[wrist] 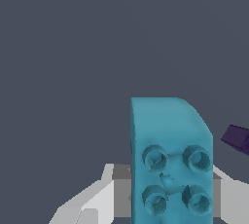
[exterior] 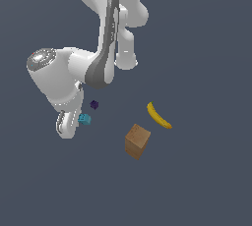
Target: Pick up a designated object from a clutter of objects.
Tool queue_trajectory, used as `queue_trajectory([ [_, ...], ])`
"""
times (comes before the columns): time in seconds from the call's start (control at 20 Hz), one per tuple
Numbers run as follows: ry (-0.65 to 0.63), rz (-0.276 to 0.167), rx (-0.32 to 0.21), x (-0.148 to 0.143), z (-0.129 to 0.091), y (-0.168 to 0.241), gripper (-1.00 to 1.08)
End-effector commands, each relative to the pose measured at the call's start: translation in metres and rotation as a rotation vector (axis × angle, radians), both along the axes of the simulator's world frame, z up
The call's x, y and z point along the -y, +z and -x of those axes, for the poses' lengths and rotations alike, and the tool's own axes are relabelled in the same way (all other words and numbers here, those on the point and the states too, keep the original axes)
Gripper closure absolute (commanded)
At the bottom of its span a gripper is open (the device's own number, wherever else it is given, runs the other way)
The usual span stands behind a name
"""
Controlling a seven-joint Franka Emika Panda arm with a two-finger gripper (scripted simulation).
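The teal studded brick [exterior: 84, 119] lies by the arm's hand at the exterior view's left. In the wrist view the brick [wrist: 170, 159] fills the space between my fingers, studs facing the camera. My gripper [wrist: 168, 191] has its grey pads [wrist: 121, 189] pressed against both sides of the brick, so it is shut on it. In the exterior view the gripper [exterior: 80, 120] is mostly hidden behind the white hand. I cannot tell whether the brick is off the surface. The tiny dark purple cube [exterior: 94, 104] sits just beyond the brick and also shows in the wrist view [wrist: 237, 139].
A yellow banana [exterior: 158, 115] lies toward the exterior view's right. A brown box [exterior: 137, 141] stands near the middle, below the banana. The arm's white links [exterior: 106, 33] hang over the upper left of the scene. The floor is plain dark grey.
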State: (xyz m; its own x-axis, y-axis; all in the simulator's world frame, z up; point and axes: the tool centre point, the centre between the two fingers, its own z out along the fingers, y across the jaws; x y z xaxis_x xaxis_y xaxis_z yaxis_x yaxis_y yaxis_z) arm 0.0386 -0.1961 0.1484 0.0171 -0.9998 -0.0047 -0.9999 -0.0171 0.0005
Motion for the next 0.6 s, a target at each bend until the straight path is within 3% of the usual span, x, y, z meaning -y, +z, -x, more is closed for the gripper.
queue_trajectory([
  [0.0, 0.000, 0.000, 0.001, -0.001, 0.012, 0.021, 1.08],
  [0.55, -0.001, 0.000, 0.001, -0.003, 0.062, 0.114, 1.08],
])
